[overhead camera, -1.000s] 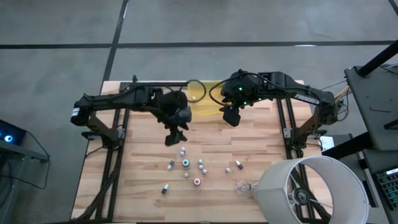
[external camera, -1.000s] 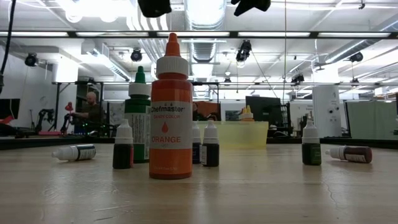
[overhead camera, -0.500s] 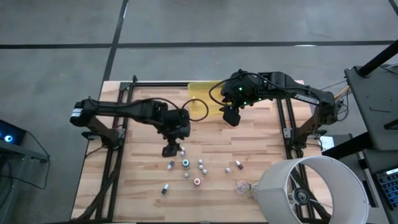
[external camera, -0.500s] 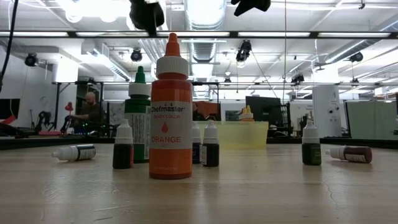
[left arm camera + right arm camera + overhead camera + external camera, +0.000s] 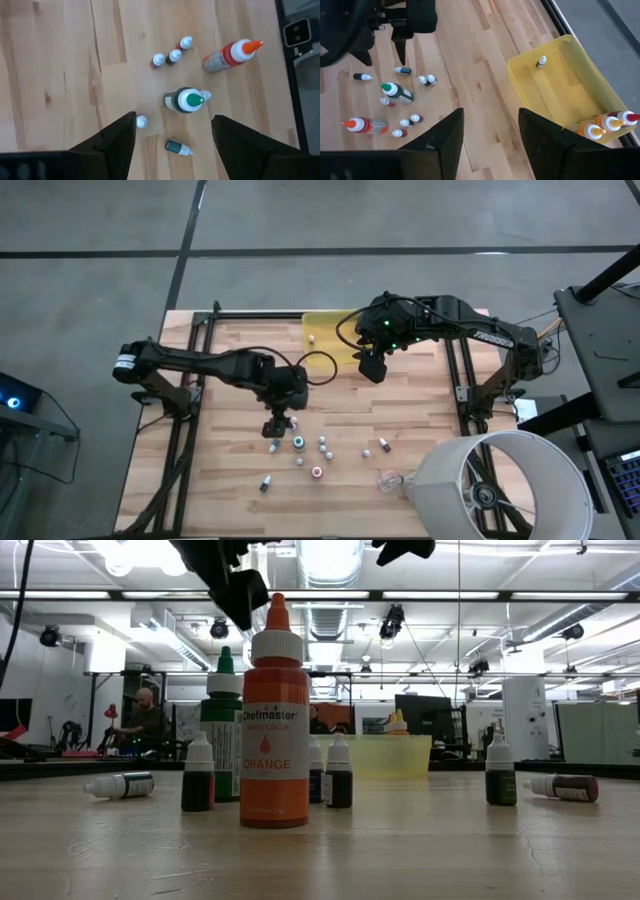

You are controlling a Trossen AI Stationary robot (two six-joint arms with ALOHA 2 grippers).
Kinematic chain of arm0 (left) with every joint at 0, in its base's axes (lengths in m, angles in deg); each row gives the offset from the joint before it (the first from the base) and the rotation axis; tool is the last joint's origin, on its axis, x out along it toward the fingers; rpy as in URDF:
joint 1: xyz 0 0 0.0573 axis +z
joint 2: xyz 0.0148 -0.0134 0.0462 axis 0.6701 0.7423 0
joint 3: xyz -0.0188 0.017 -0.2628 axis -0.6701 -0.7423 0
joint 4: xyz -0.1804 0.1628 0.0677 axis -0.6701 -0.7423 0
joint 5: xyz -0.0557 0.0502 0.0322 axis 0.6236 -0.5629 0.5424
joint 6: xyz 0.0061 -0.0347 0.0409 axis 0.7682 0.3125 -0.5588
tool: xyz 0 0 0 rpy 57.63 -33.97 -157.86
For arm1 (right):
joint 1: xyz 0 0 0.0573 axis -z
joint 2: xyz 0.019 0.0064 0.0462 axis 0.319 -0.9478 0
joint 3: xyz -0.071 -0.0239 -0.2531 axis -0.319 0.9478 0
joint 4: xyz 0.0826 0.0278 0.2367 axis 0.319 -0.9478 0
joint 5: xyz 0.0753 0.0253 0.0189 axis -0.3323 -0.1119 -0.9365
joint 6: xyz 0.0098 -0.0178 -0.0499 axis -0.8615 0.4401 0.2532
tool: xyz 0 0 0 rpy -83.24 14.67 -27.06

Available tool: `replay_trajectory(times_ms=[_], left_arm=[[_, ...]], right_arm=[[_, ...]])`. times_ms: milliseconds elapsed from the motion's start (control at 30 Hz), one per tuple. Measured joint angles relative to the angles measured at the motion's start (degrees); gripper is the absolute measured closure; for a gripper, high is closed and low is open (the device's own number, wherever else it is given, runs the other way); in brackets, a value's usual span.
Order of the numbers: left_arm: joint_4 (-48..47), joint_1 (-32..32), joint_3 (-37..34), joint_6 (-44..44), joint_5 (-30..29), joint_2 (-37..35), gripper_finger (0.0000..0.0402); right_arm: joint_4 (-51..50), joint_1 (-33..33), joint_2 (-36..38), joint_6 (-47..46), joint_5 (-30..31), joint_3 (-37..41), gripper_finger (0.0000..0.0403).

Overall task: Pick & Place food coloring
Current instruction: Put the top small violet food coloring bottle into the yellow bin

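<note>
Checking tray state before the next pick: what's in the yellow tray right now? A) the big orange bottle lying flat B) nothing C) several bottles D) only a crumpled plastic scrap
C: the right wrist view shows the yellow tray holding one small white-capped bottle plus orange-capped bottles clustered in a corner.

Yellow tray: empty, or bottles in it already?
Not empty. The right wrist view shows one small white-capped bottle standing in the yellow tray, and several orange-capped bottles bunched in one corner.

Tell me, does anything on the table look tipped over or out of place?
Yes. Most bottles stand upright, but three small ones lie on their sides: two at the left and one at the right in the high view. A crumpled clear plastic scrap also lies loose near the lamp shade.
</note>
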Motion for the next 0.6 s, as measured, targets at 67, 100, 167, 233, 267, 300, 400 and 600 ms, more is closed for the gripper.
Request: replay_trajectory(times_ms=[67, 100, 167, 233, 267, 300, 400, 600], left_arm=[[1.02, 0.0, -0.57, -0.14, -0.06, -0.01, 0.0171], [1.38, 0.0, -0.85, -0.21, -0.07, -0.02, 0.0171], [1.63, -0.12, -1.5, -0.92, -0.08, -0.02, 0.0171], [2.92, -0.41, -2.18, -1.46, -0.1, -0.02, 0.0171], [3.89, -0.71, -2.66, -1.69, -0.08, -0.02, 0.0171], [4.54, -1.05, -3.14, -1.94, -0.05, -0.02, 0.0171], [5.69, -2.69, -4.39, -4.26, 0.19, -0.02, 0.0171], [8.63, -6.03, -5.56, -7.56, 0.2, 0.0, 0.0171]], right_arm=[[-0.02, 0.0, 0.0, 0.01, 0.0, 0.0, 0.0225], [-0.02, 0.0, 0.0, 0.05, 0.0, 0.0, 0.0225], [-0.04, 0.0, 0.0, 0.27, 0.0, 0.0, 0.0227], [-0.04, 0.0, 0.0, 0.28, 0.0, 0.0, 0.0227], [-0.04, 0.0, 0.0, 0.38, 0.0, 0.0, 0.0227], [-0.04, 0.0, 0.0, 0.46, 0.0, 0.0, 0.0227], [-0.06, 0.02, 0.0, 0.65, 0.0, 0.0, 0.0228], [-0.1, 0.02, 0.04, 1.37, 0.0, 0.0, 0.0228]])
